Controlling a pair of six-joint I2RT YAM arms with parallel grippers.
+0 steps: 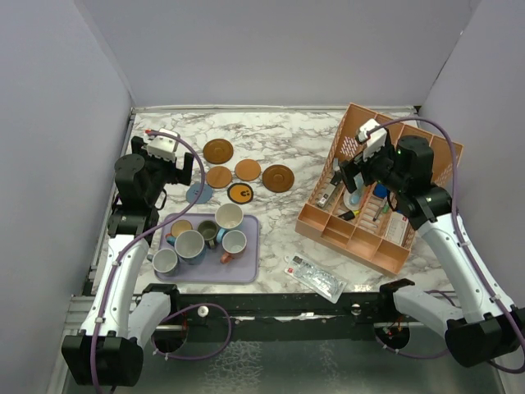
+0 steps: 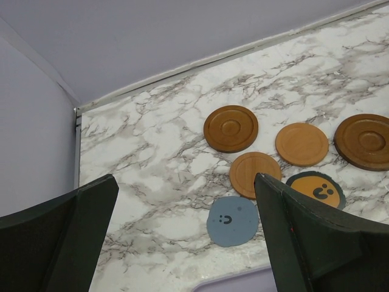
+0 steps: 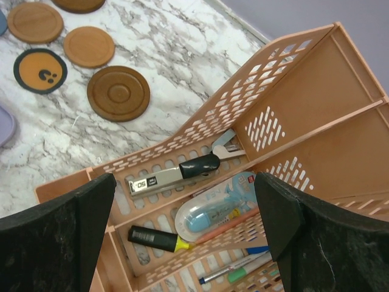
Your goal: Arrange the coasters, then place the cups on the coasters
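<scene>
A white marble table (image 1: 279,131) veined in grey fills a booth closed on three sides by plain lavender-grey walls (image 1: 271,49). Two robot arms rise from the table's near edge.

The left end effector (image 2: 185,243) hangs released over the table's left side, jaws spread wide and gripping nothing. Six coasters (image 1: 239,176) lie flat on the marble just to the right of it.
- A grey-blue coaster (image 2: 232,220) with a small face lies nearest, between the fingers in the wrist view.
- An orange coaster (image 2: 316,190) with a black rim and mark sits at its right finger.
- Two tan coasters (image 2: 254,174) lie just beyond.
- Two larger dark brown coasters (image 2: 230,128) lie farthest out, one toward the back wall and one off to the right.

Behind that end effector, toward the arm bases, six cups (image 1: 189,246) stand upright and clustered on a lavender tray (image 1: 246,271). None of them is on a coaster.

The right end effector (image 3: 185,237), likewise spread wide and empty, hangs over an orange slotted organiser (image 3: 304,91) on the table's right side. The compartments below its fingers hold a black-handled metal tool (image 3: 176,173), a black and yellow highlighter (image 3: 155,238) and a blue item in clear packaging (image 3: 209,216).

Well behind it, between tray and organiser, a clear packet (image 1: 316,277) lies at the table's near edge.
</scene>
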